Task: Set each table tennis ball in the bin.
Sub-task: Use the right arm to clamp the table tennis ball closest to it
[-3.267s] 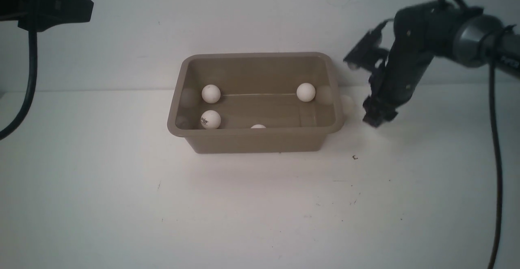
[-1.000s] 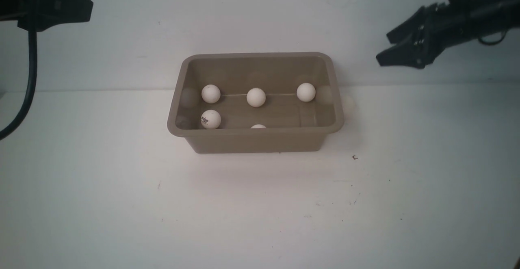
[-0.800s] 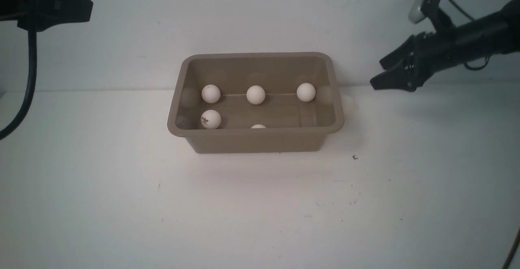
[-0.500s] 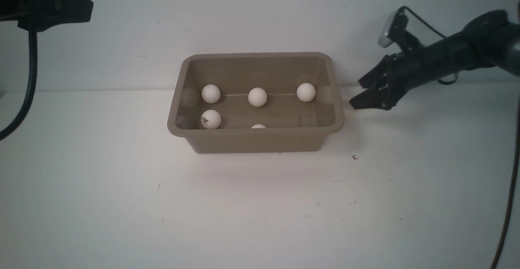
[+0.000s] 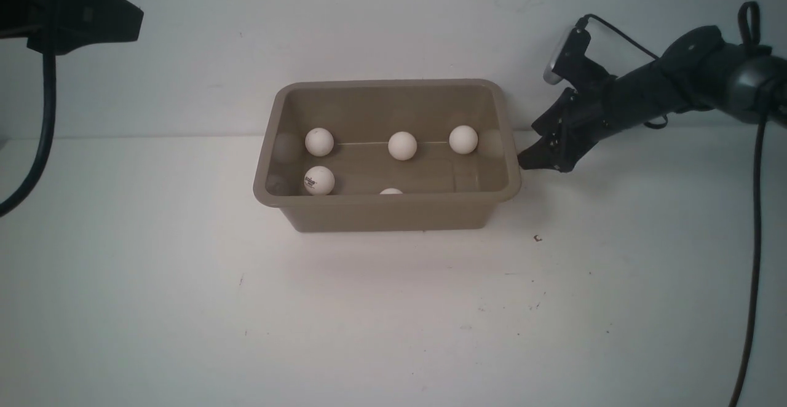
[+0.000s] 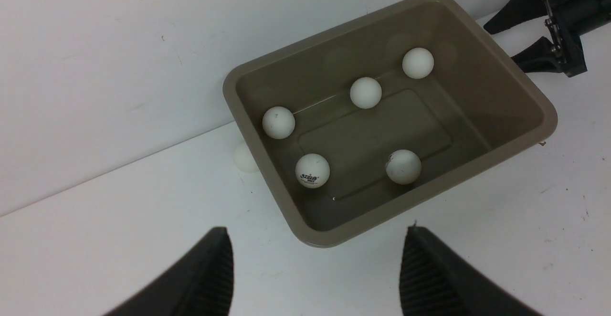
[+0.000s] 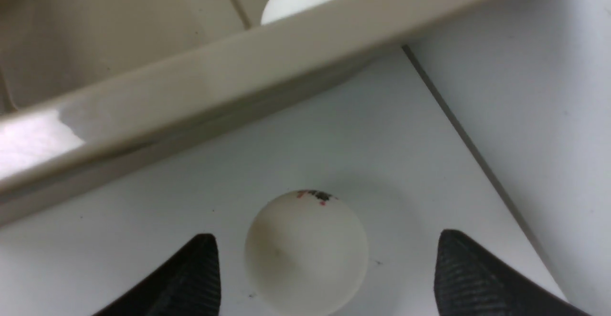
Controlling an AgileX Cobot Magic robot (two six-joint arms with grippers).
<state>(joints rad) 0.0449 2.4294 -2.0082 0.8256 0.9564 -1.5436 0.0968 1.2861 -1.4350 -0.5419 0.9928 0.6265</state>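
One ball sits on the table, right between the right pincer's wide-apart fingers, and neither finger touches it! Just past those fingertips is the bin, with five more balls inside. The left pincer hovers with fingers apart, holding nothing, the bin ahead of it.

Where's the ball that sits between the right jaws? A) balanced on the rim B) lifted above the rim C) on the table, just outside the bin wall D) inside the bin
C: the right wrist view shows the ball resting on the table between the open right jaws, clear of both, outside the bin wall.
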